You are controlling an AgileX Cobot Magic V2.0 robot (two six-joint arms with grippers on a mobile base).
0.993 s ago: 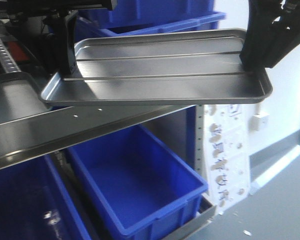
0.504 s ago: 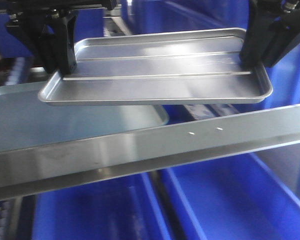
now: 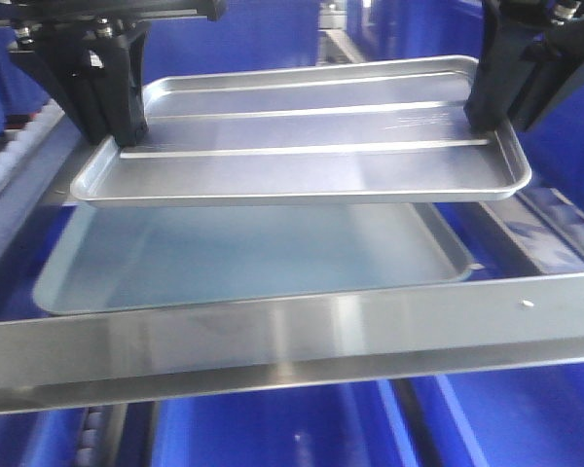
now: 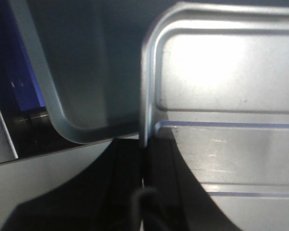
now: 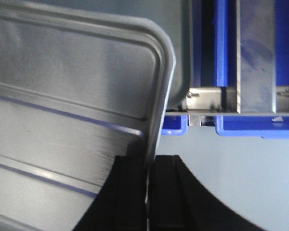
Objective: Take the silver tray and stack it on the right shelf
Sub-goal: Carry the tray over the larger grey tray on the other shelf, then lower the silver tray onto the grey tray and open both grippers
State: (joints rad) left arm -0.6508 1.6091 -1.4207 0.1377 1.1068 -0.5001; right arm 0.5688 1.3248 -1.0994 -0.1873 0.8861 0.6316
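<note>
- Front-facing view: silver tray (image 3: 311, 156) is carried in the air, roughly level, long side toward the camera. It sits over the right shelf (image 3: 292, 336) and is clear of it.
- Directly below, on the shelf behind the polished rail, lies a duller grey tray (image 3: 253, 258). There is a visible gap between the two trays, with no contact.
- White rollers (image 3: 5, 161) show at the far left, and blue bins (image 3: 273, 433) under the rail.
- The left claw (image 3: 127, 131) bites the tray's left short edge and the right claw (image 3: 482, 112) bites the right short edge. Both grip near the middle of the short edges.
- Left wrist view: the left claw (image 4: 143, 168) is pinched down to the thickness of the rolled rim, one finger inside the silver tray (image 4: 221, 86) and one outside. A corner of the grey tray (image 4: 86, 72) shows beneath.
- Right wrist view: the right claw (image 5: 148, 178) is likewise closed to a sliver on the rim of the silver tray (image 5: 72, 96). The shelf frame and a blue bin (image 5: 245, 126) lie beyond.
- Handling, my judgement: thin sheet metal, probably light, and stiff enough thanks to the ribs and rolled rim.
- The surface looks slick, so an edge pinch could slip or let the tray tilt if the arms drift apart.
- The short-edge rims are the sensible hold. Metal on metal may skate once the tray is set down.
</note>
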